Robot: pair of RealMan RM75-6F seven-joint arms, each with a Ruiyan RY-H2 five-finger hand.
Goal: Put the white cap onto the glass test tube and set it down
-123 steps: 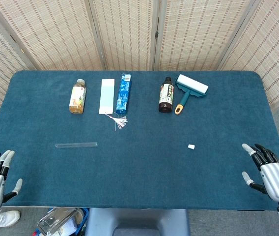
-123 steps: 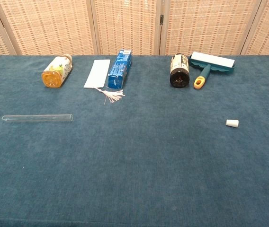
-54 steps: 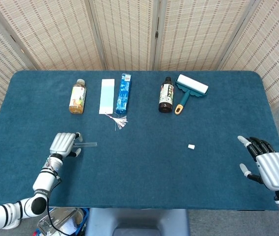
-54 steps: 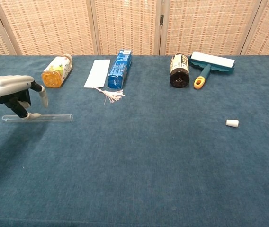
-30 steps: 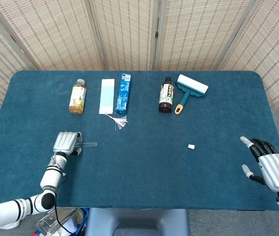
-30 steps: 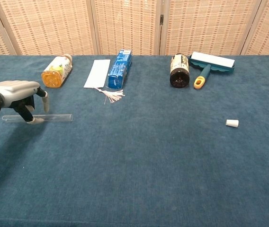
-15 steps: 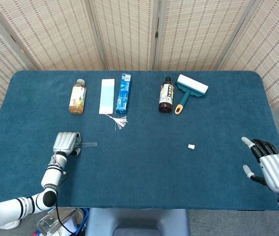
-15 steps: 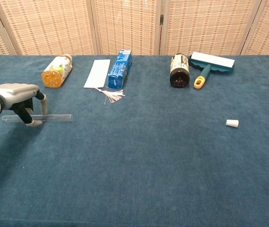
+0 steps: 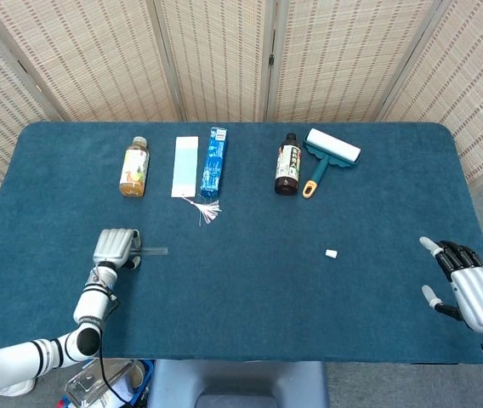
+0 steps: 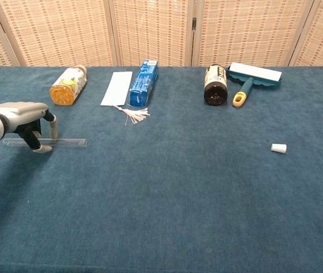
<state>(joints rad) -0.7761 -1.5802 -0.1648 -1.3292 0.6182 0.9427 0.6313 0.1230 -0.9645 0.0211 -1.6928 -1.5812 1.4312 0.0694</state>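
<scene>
Left hand (image 10: 22,116) fingers curled around glass test tube (image 10: 65,142) lying on table

From the head view we look steeply down on the whole table (image 9: 241,306) from its near side. Our chest view sits low at the near edge, facing the far screen (image 10: 150,31). We share the tabletop and far row in both.

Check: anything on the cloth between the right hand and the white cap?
Nothing. In the head view the blue table cloth is bare between the right hand and the white cap.
</scene>
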